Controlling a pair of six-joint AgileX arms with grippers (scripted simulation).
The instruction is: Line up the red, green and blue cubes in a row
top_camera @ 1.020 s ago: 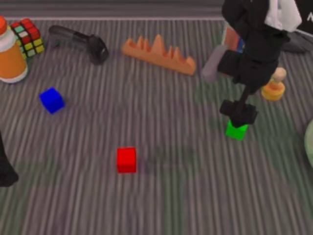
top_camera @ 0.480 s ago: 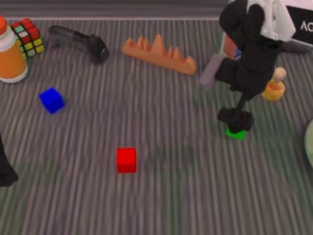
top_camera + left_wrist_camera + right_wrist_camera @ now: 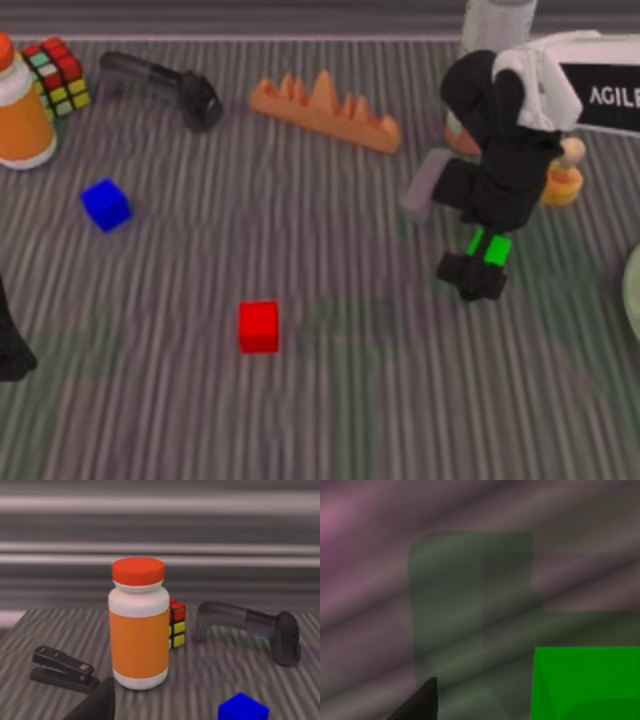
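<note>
Green cube: small matte green cube (image 3: 488, 249) is on the bench (image 3: 380, 400), right side.
Right gripper: my gripper (image 3: 475, 272) is open beside it, not holding it yet.
Red cube: small matte red cube (image 3: 259, 327) waits mid-bench.
Blue cube: small matte blue cube (image 3: 105, 204), far left.

Even, diffuse light falls across the striped grey table (image 3: 330, 420) in the overhead view, with no glare. Soft greenish shadow patches lie right of the red cube (image 3: 259, 327), and another spreads under the right arm. Edges there look slightly smeared. In the left wrist view, the orange bottle (image 3: 138, 630) stands fairly crisp beneath banded, streaky background highlights. The right wrist view is heavily blurred: a dull rectangular shadow sits beside the green cube (image 3: 585, 682), and a pink tint colours one corner.
</note>
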